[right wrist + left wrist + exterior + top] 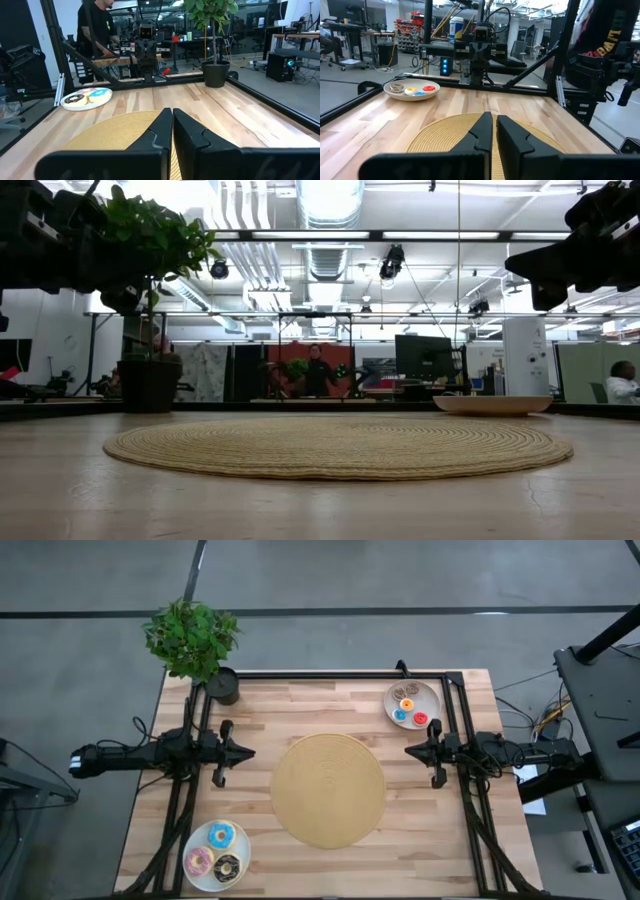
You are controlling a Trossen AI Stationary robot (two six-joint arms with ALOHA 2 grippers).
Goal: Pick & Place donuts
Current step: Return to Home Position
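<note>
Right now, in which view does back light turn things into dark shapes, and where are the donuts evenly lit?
Low view: bright ceiling lamps behind leave the green potted plant a dark silhouette, while the round woven tan mat is lit softly. High view: even light, only faint shadows; the three large iced toy donuts show plainly.

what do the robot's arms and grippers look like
Both arms are dark, almost black, slim and jointed, with thin black cables looping along them. The left gripper and right gripper each have two dark wedge-shaped fingers that taper to narrow tips. No markings can be read on them.
</note>
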